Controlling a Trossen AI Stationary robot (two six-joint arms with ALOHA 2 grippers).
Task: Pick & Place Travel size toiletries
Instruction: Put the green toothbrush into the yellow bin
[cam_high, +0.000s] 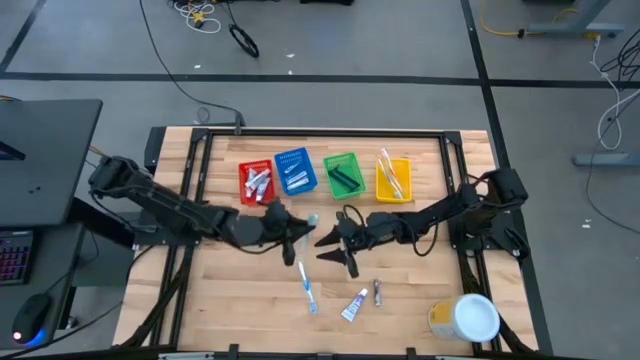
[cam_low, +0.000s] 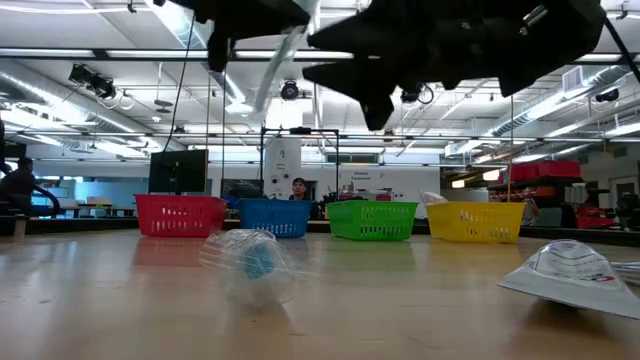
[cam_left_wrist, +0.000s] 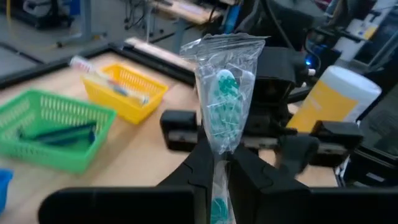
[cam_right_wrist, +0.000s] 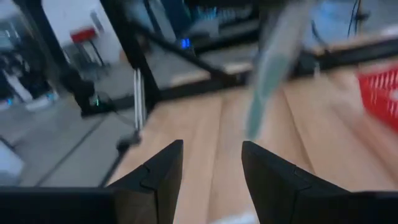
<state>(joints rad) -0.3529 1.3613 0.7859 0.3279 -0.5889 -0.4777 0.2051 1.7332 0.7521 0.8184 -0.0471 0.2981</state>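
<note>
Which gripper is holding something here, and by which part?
The left gripper is shut on the upper part of a wrapped toothbrush, its bristle head standing above the fingers. The right gripper is open and holds nothing.

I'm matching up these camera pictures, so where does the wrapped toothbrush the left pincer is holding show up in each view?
High view: wrapped toothbrush at table centre.
Low view: slanting at top.
Left wrist view: upright, centre, in left pincer.
Right wrist view: blurred strip, upper right.
Shared landmark: red bin.
</note>
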